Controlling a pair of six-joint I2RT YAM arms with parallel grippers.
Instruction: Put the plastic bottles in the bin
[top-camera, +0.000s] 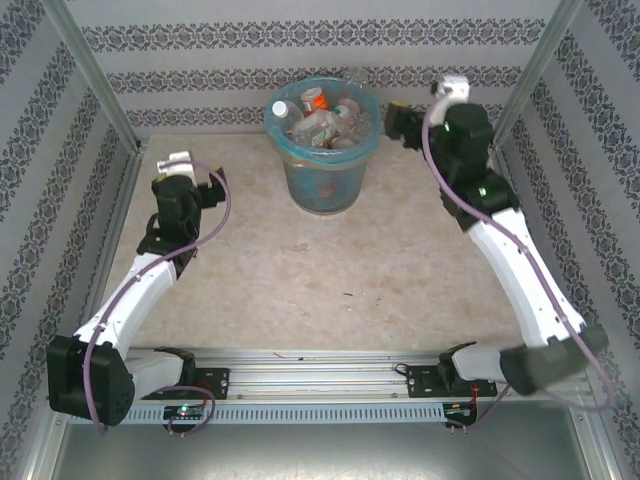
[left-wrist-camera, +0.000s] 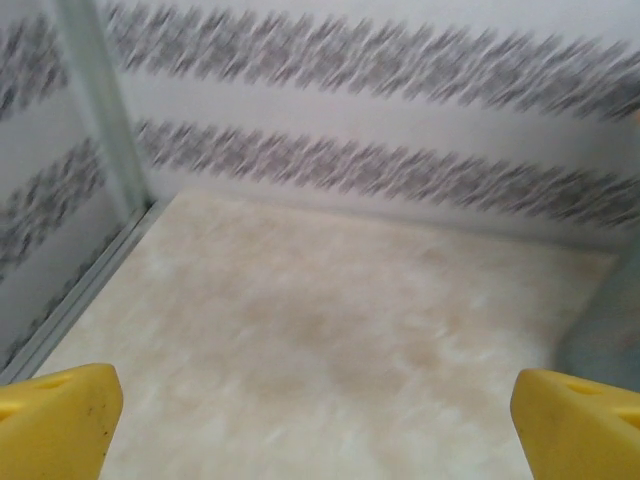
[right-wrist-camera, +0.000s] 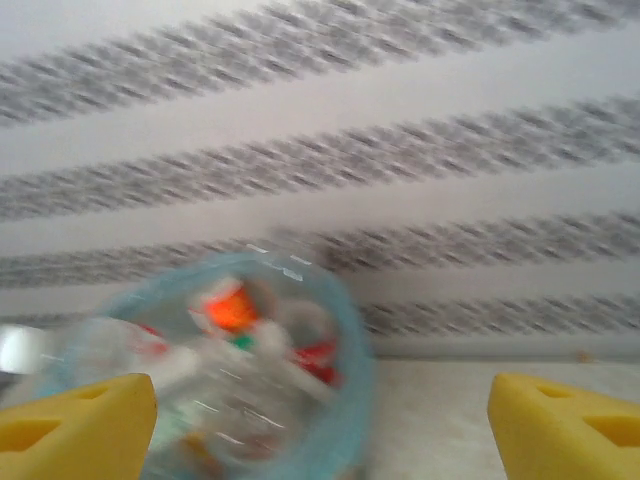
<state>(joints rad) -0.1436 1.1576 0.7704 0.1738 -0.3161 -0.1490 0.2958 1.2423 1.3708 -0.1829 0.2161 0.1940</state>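
The bin (top-camera: 320, 185) stands at the back middle of the table, its light-blue bag folded over the rim. Several plastic bottles (top-camera: 318, 118) lie piled inside, with red, orange and white showing. My right gripper (top-camera: 393, 120) hovers just right of the bin's rim. In the right wrist view it is open (right-wrist-camera: 320, 440) with nothing between its yellow fingertips (right-wrist-camera: 75, 425); the bin (right-wrist-camera: 355, 340) and its bottles (right-wrist-camera: 235, 310) are blurred, ahead on the left. My left gripper (top-camera: 200, 180) is over the left side of the table, open (left-wrist-camera: 320, 430) above bare surface.
Patterned walls close in the table at the back and both sides, with metal posts (top-camera: 95, 85) at the corners. The marbled tabletop (top-camera: 300, 280) spreads between the arms and the bin. A grey-blue edge (left-wrist-camera: 605, 340) shows at the right of the left wrist view.
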